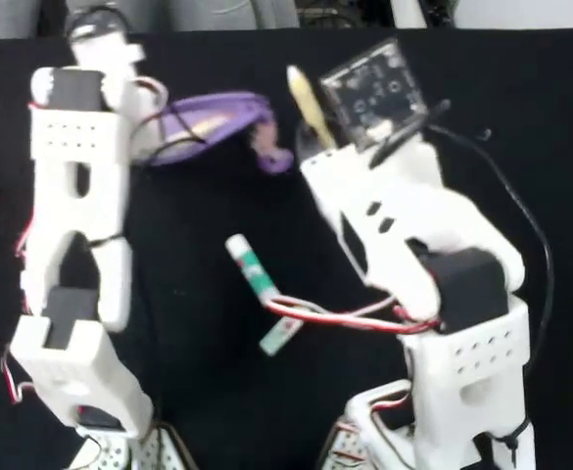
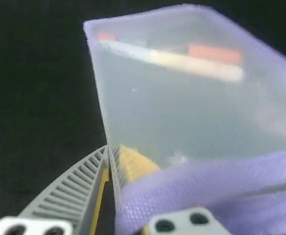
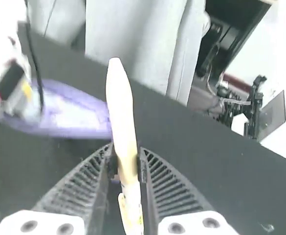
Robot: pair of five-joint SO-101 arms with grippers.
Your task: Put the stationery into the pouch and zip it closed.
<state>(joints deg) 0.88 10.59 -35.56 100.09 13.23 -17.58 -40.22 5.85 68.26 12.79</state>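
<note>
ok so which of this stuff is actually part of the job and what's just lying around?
Job:
pouch in left gripper
cream pen in right gripper
green-white pen on table
orange-marked pen inside pouch

Not job:
black gear and grey uprights beyond table

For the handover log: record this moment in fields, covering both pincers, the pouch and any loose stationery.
left pincer: shut on the pouch's edge
pouch: purple, translucent; whether the zip is open is unclear
inside pouch: cream-and-orange item
right pincer: shut on a cream pen, beside the pouch
still out: green-and-white pen, lying on the black table between the arms
</note>
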